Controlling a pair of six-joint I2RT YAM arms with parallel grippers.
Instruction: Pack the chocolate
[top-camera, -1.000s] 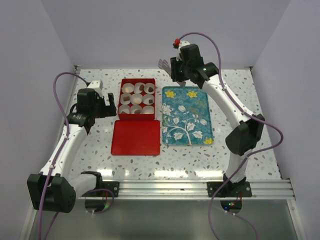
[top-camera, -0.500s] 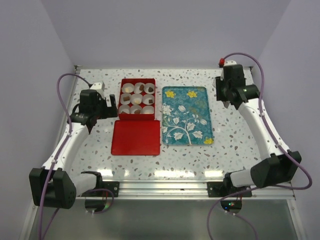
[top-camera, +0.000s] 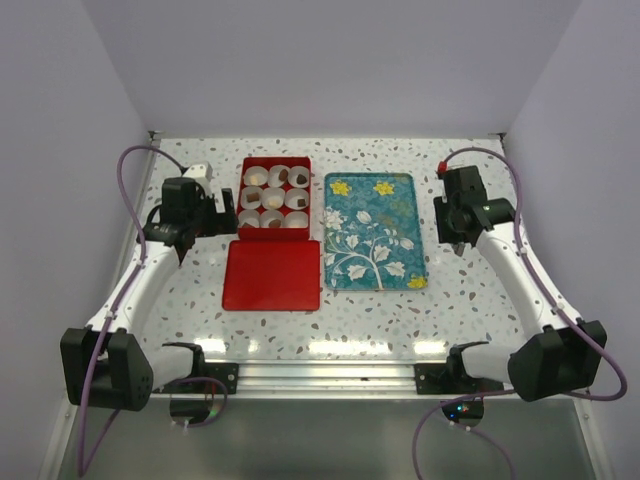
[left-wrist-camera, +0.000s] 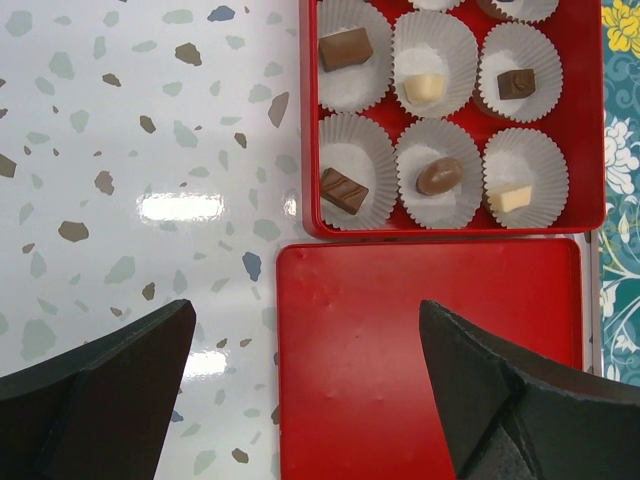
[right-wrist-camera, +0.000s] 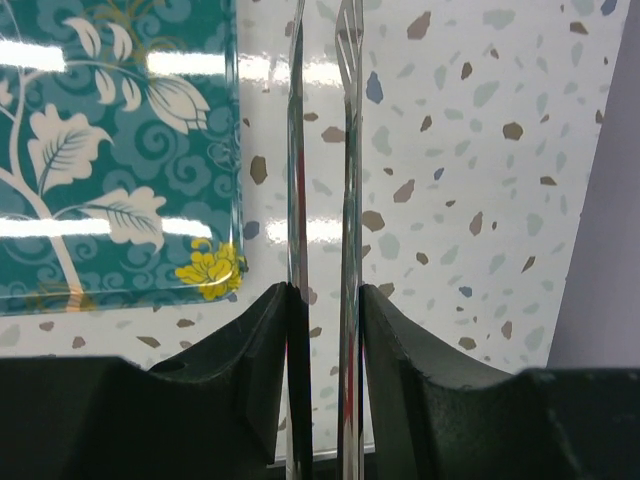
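Terrazzo table (top-camera: 400, 310): flecked white top, on which all else is set out; teal tray (top-camera: 373, 231): flower-printed, laid right of centre, just beside the red box and red lid; red lid (top-camera: 272, 274): laid flat on the near side of the box, the edges almost touching; red box (left-wrist-camera: 450, 232): uncovered, nine compartments in three rows, each lined with a paper cup (left-wrist-camera: 455, 45); left gripper (left-wrist-camera: 305, 330): held above the table at the left edge of the lid, jaws spread wide, nothing grasped; right gripper (right-wrist-camera: 322, 300): held over bare table just right of the tray's near right corner, fingers clenched on shiny metal tongs (right-wrist-camera: 296, 150), whose two thin blades are seen apart and pointing away from the fingers; chocolate (left-wrist-camera: 438, 176): lodged in the box, one piece per cup in the six cups fully shown by the left wrist view, brown and cream pieces mixed; the far row is cut off by the frame.
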